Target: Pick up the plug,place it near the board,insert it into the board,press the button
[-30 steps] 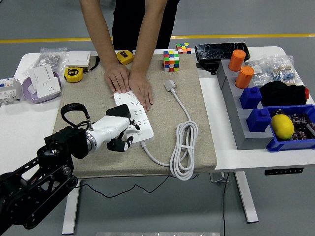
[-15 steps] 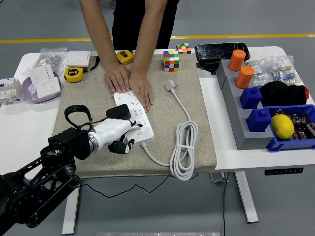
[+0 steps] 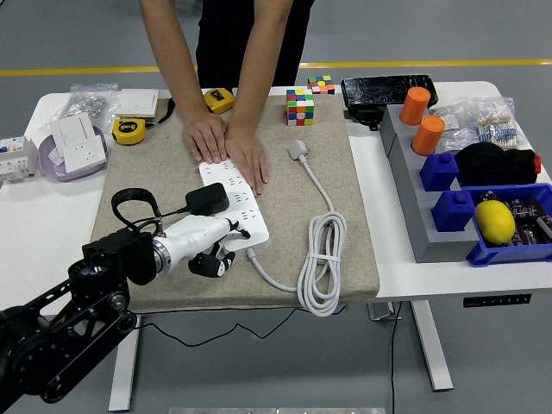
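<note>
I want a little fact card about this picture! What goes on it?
Robot hand: left hand, at the near end of the power strip
Black plug: on the strip, beside the hand; whether it is gripped or fully in, cannot tell
Person's hands: pressing flat on the strip's far end
White cable: coiled on the mat, its white plug lying loose
Cubes: at the mat's far edge
Lemon: in a blue bin, far right
Right arm: not seen
</note>
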